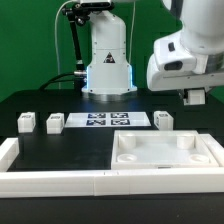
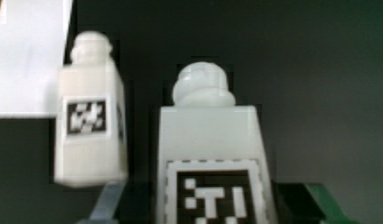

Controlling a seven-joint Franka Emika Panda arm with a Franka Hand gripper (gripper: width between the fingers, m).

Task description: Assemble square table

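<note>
The square table's top (image 1: 165, 150) lies at the front on the exterior view's right, its rimmed, recessed face up. Two white tagged posts (image 1: 27, 122) (image 1: 55, 123) lie on the exterior view's left, and a third post (image 1: 163, 119) sits just behind the slab. My gripper (image 1: 192, 98) hangs above the table to the exterior view's right of that post. In the wrist view the gripper (image 2: 214, 202) is shut on a fourth post (image 2: 213, 140), whose tag faces the camera. Another post (image 2: 90, 110) lies on the black surface beside it, apart from it.
The marker board (image 1: 105, 121) lies flat at mid-table in front of the robot base (image 1: 108, 60). A long white rail (image 1: 55, 180) edges the black surface at the front and wraps the corner on the exterior view's left.
</note>
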